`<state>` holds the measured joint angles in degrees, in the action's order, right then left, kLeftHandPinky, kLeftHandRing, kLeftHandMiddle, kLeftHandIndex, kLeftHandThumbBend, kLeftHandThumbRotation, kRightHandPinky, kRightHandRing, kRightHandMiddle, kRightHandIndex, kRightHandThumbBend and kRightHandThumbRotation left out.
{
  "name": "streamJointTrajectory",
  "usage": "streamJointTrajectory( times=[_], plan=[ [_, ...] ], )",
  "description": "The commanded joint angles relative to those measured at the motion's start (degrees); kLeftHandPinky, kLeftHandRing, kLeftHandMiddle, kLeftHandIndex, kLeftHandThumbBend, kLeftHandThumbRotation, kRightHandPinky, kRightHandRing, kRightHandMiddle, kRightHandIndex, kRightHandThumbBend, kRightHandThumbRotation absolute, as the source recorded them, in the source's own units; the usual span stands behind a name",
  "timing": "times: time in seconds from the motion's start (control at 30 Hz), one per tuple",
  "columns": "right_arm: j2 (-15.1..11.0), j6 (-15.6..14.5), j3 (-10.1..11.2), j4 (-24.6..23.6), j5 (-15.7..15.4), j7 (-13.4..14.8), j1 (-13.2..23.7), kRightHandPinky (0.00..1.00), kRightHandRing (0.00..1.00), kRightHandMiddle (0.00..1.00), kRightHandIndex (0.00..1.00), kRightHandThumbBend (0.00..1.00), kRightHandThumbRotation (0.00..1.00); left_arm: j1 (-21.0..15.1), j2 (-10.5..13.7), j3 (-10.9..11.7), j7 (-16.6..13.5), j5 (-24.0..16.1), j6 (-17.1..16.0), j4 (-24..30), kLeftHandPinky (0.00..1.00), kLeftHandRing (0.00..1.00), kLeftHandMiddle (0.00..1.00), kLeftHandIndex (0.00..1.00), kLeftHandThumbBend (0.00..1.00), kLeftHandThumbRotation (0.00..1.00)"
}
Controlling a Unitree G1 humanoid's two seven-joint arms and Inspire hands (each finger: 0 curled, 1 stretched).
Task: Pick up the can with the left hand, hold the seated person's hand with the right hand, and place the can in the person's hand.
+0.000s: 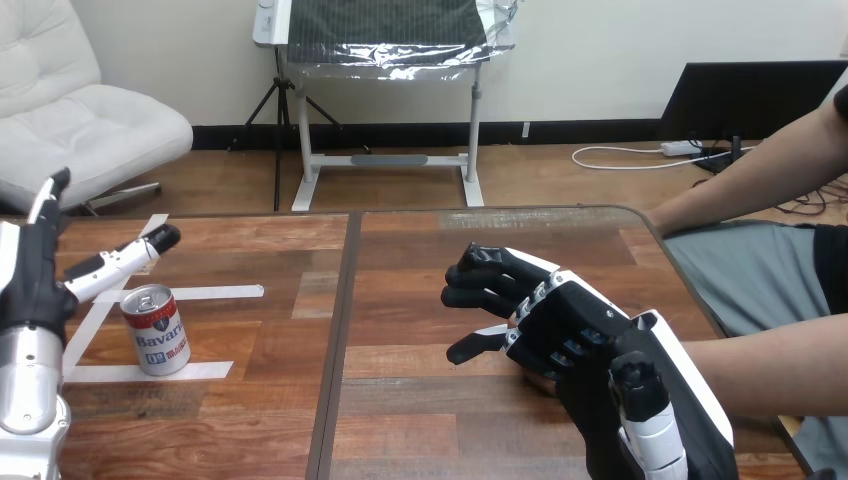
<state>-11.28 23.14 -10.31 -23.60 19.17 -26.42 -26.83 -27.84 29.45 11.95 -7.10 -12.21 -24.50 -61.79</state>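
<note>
A red-and-white can stands upright on the wooden table at the left, inside white tape marks. My left hand is open just left of and above the can, its thumb reaching over the can's top without touching it. My right hand lies at centre right over the person's hand. Its fingers and thumb are part open and hold nothing; that hand, behind its palm, is almost wholly hidden; only a pale sliver shows. The person's forearm runs in from the right edge.
White tape strips frame the can's spot. A dark seam splits the tabletop down the middle. The person's other arm rests by the table's far right corner. Bare wood lies between my two hands.
</note>
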Motion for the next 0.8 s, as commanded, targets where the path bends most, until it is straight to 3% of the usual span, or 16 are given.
streamJointTrajectory(
  times=[0.0, 0.77],
  plan=[
    [0.97, 1.37, 0.62, -0.87, -0.19, 0.44, 2.58, 0.61, 0.80, 0.81, 0.80, 0.80, 0.89, -4.55, 1.56, -0.55, 1.08, 1.36, -0.17, -0.56, 0.91, 0.96, 0.96, 0.95, 1.00, 0.45],
    [0.86, 1.75, 0.77, -0.62, -1.31, 1.14, 3.02, 0.61, 0.79, 0.80, 0.78, 0.80, 0.90, -2.97, 1.20, -1.98, 3.98, 2.69, 2.67, 0.58, 0.91, 0.98, 0.99, 0.97, 1.00, 0.50]
  ],
)
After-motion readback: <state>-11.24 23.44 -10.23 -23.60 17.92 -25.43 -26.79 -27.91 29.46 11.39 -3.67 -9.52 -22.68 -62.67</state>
